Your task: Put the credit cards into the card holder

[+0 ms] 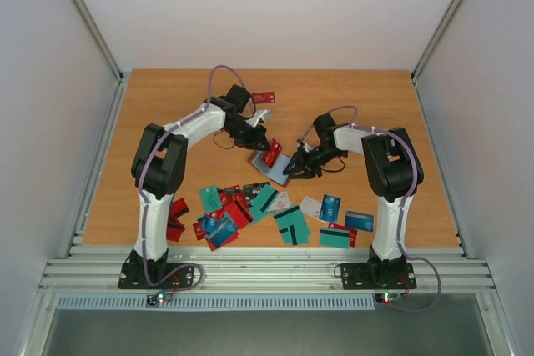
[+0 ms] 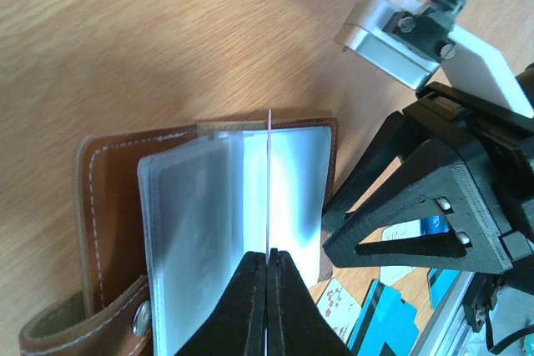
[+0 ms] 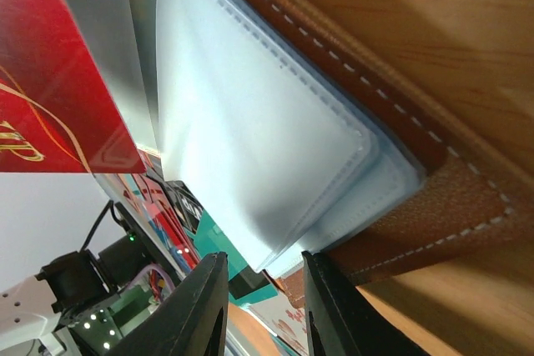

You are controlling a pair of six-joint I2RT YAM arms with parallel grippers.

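The brown card holder (image 1: 282,165) lies open mid-table, its clear plastic sleeves (image 2: 192,206) fanned up from the leather cover (image 2: 104,172). My left gripper (image 2: 269,258) is shut on a red card (image 1: 271,154). That card is seen edge-on as a thin line (image 2: 269,181) standing over the sleeves. In the right wrist view the red card (image 3: 50,81) hangs above the sleeves (image 3: 250,122). My right gripper (image 3: 265,268) is at the holder's edge with its jaws apart around the sleeves' corner, next to the leather (image 3: 450,206). It also shows in the left wrist view (image 2: 329,231).
Several loose cards in teal, red, blue, black and white lie scattered near the front edge (image 1: 250,206), with more at the left (image 1: 175,218) and right (image 1: 359,221). One red card (image 1: 264,97) lies further back. Grey walls enclose the table.
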